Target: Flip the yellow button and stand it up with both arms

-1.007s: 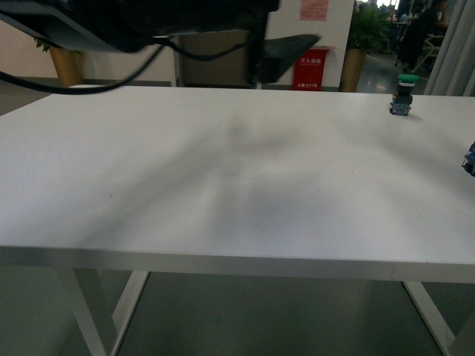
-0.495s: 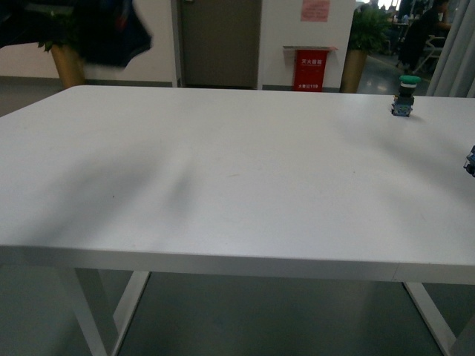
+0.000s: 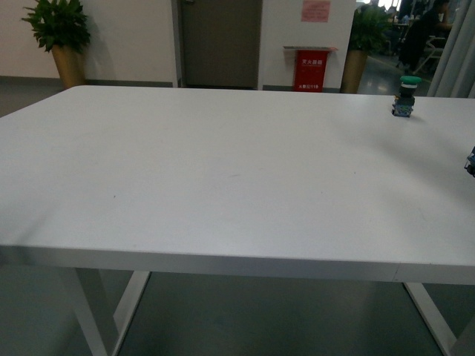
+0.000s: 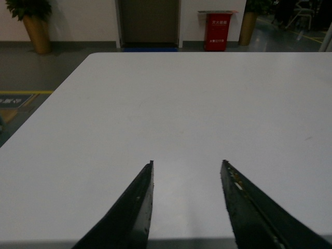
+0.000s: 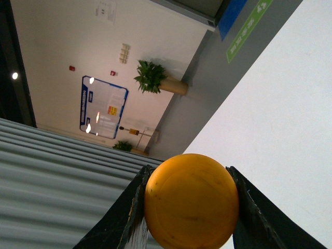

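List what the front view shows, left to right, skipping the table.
Potted plant → dark door → red box → second potted plant → green-capped switch → partly cut-off blue object at the right edge.

White table (image 3: 223,170), green-capped switch (image 3: 404,96) upright near its far right edge, potted plant (image 3: 59,37) and red cabinet (image 3: 310,68) beyond

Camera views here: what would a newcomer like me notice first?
A round yellow-orange button cap fills the right wrist view, clamped in the black right gripper. In the front view a wide white table dominates, a small green-capped push-button standing near its far right edge. The black left gripper hangs open above the table.
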Available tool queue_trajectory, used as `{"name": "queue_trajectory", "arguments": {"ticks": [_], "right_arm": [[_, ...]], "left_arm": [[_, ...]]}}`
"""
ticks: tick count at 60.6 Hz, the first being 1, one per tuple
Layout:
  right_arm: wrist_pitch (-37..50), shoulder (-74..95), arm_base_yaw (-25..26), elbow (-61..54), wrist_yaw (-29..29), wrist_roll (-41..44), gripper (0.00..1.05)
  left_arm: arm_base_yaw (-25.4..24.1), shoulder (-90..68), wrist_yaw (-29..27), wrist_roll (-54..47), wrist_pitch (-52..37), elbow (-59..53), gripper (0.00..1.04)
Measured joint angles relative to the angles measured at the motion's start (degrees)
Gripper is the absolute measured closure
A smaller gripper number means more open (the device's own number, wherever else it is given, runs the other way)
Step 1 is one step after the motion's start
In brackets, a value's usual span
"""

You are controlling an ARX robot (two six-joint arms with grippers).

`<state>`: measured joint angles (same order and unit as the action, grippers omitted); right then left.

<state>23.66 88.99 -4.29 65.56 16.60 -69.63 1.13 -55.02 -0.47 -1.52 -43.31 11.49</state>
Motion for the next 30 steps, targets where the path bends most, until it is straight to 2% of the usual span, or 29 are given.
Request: {"name": "queue_trajectory", "arguments": {"ticks": [6,10,30], "right_arm": [[0.0,-0.1,0.0,0.0,0.0,0.1,0.68],[-0.1,-0.1,0.0,0.0,-0.1,0.3,0.68],[-1.1,-1.4,0.6,0.0,0.0,0.9,0.68]], "left_arm": [[-0.9,2.6,0.2,0.7,0.5,-2.6,0.83],[-1.0,6.1,0.3,1.0,1.9,-4.3,1.0],[-1.0,17.0,0.4,1.5,8.9,-8.3,1.01]]}}
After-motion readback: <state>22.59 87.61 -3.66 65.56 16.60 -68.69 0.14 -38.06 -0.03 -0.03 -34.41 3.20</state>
